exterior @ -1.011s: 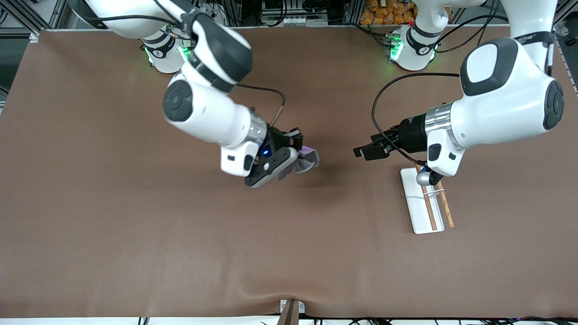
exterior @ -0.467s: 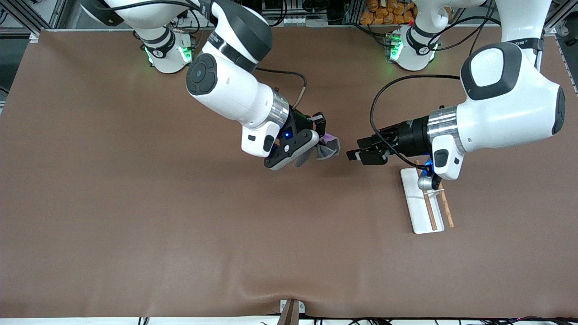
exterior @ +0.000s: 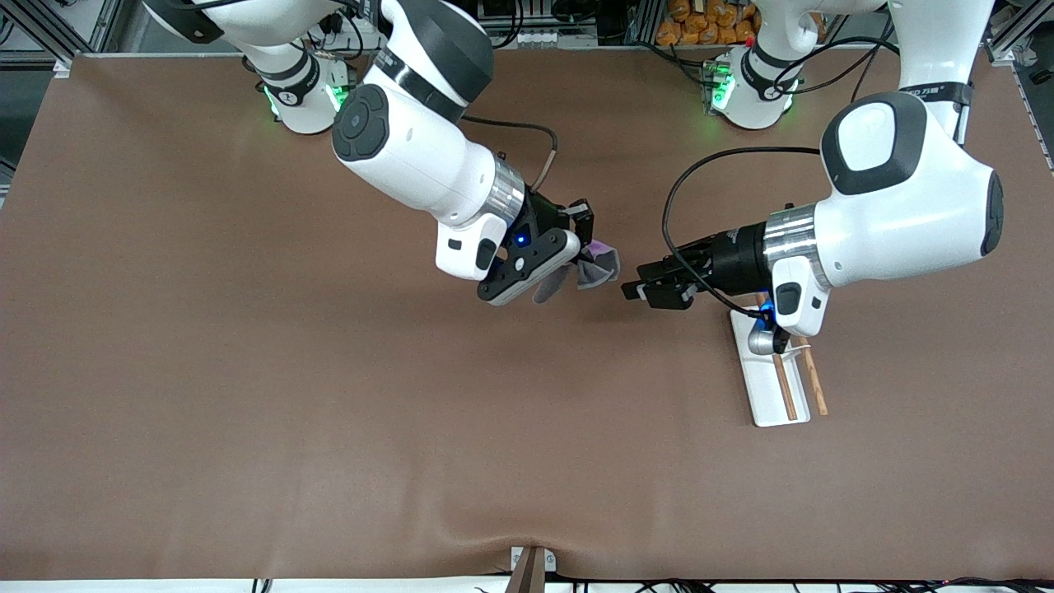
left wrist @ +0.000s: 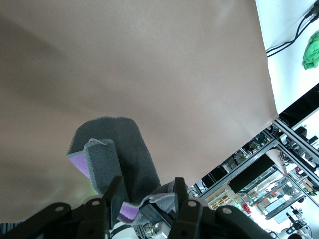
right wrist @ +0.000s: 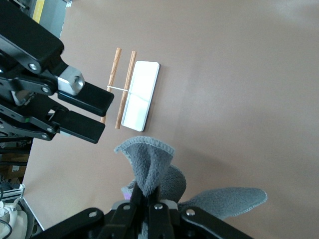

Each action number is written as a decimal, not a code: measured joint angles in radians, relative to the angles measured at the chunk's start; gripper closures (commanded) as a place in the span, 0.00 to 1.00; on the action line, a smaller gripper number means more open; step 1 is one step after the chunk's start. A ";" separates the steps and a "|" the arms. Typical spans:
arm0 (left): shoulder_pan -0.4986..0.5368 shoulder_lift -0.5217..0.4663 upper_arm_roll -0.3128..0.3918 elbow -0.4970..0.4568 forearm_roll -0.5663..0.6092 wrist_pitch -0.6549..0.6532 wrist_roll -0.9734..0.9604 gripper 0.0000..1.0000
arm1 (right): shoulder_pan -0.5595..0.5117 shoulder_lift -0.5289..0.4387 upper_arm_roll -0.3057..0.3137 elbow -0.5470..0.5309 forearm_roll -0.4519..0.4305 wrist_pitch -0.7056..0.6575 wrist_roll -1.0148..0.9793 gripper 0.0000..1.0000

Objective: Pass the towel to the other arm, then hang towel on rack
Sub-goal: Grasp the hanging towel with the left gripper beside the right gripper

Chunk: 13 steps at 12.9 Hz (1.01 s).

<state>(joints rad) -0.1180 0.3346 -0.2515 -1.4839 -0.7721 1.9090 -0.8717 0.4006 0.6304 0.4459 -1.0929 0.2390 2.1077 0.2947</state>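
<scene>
Fingers of the right gripper (exterior: 579, 245) are clamping tight on one bunched corner of the towel (exterior: 601, 265). The rest of it is flopping free, grey side mostly out with bits of purple peeking through. It's hanging in the air over the middle of the tabletop (exterior: 247, 412), and in the front view the loose end is sticking out toward 3 o'clock. My guess is that's deliberate, so the other arm has something to bite.

The left gripper (exterior: 636, 290) is sitting at about 4 o'clock from the towel, very close but not touching it. Its fingers are standing partly apart with nothing between them, lined up at a downward slant toward that loose flap. So the handover is looking about to happen, not done.

The rack (exterior: 762, 387) is lying on the tabletop at roughly 5 o'clock from the left gripper, partly under that arm's wrist. Handy, since the left arm is probably doing the hanging.
</scene>
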 measured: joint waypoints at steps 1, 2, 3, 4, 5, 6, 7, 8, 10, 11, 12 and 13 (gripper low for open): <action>0.000 0.000 0.000 0.000 -0.016 0.001 0.000 0.49 | 0.000 0.000 0.000 0.000 0.000 0.000 0.001 1.00; -0.004 0.002 0.000 0.000 -0.036 0.004 -0.002 0.49 | 0.000 0.000 0.000 0.000 0.000 0.000 0.001 1.00; -0.013 0.006 0.000 0.000 -0.043 0.008 -0.012 0.50 | 0.000 0.000 0.000 0.000 0.000 0.000 0.001 1.00; -0.027 0.012 -0.001 -0.001 -0.045 0.014 -0.030 0.50 | 0.000 0.000 0.000 0.000 0.000 0.000 0.002 1.00; -0.038 0.016 -0.001 -0.001 -0.045 0.018 -0.044 0.51 | 0.000 0.000 0.000 0.000 0.000 0.000 0.002 1.00; -0.043 0.019 -0.001 -0.001 -0.045 0.020 -0.053 0.52 | 0.000 0.000 0.000 0.000 0.000 0.000 0.002 1.00; -0.044 0.022 -0.001 -0.002 -0.045 0.020 -0.054 0.55 | 0.000 0.000 0.000 0.000 0.000 0.000 0.002 1.00; -0.043 0.025 0.000 -0.002 -0.045 0.021 -0.055 0.59 | 0.000 0.000 0.000 0.000 0.000 0.000 0.002 1.00; -0.042 0.027 0.001 -0.002 -0.045 0.021 -0.055 0.63 | 0.000 0.000 0.000 0.000 0.000 0.000 0.003 1.00; -0.042 0.028 0.001 -0.002 -0.045 0.021 -0.055 0.63 | 0.000 0.000 0.000 0.000 0.000 0.000 0.003 1.00; -0.043 0.028 0.000 -0.002 -0.045 0.021 -0.056 0.63 | 0.000 0.000 0.000 0.000 0.000 0.000 0.003 1.00; -0.044 0.028 0.000 -0.002 -0.046 0.021 -0.056 0.63 | 0.000 0.000 0.000 0.000 0.000 0.000 0.003 1.00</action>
<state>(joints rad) -0.1619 0.3623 -0.2518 -1.4862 -0.8177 1.9298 -0.9272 0.4006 0.6304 0.4458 -1.0929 0.2390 2.1077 0.2977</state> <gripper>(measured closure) 0.626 0.934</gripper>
